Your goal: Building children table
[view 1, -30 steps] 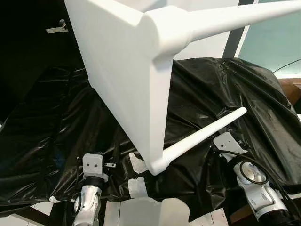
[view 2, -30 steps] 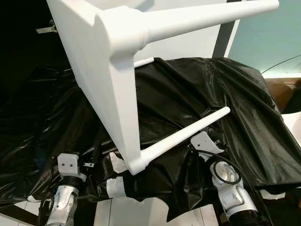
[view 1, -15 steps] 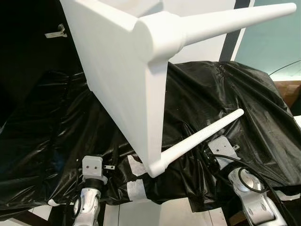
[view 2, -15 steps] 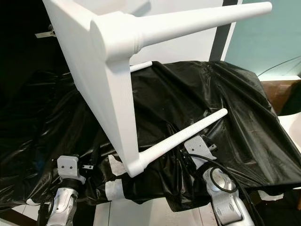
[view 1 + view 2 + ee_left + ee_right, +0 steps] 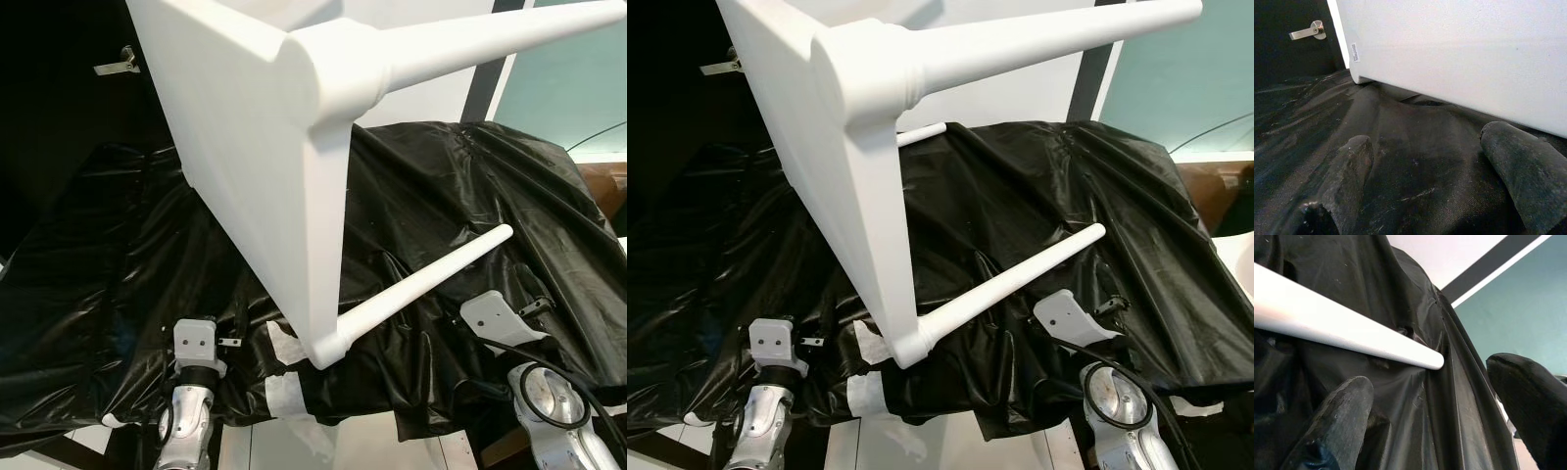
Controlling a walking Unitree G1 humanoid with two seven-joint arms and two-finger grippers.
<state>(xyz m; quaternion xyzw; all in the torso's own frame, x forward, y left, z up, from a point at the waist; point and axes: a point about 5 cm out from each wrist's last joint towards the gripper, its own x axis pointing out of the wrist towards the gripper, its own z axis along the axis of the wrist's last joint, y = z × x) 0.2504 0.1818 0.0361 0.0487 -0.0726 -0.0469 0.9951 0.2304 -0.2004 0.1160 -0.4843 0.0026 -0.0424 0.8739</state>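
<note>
Both grippers below tbl leg

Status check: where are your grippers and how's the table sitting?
Both grippers open, empty: left gripper low beside the tabletop, right gripper under the lower leg. White table on its side on black sheeting. Nothing blocking.

The table lies tipped on the sheet; its legs point right, door handle behind-left.
</note>
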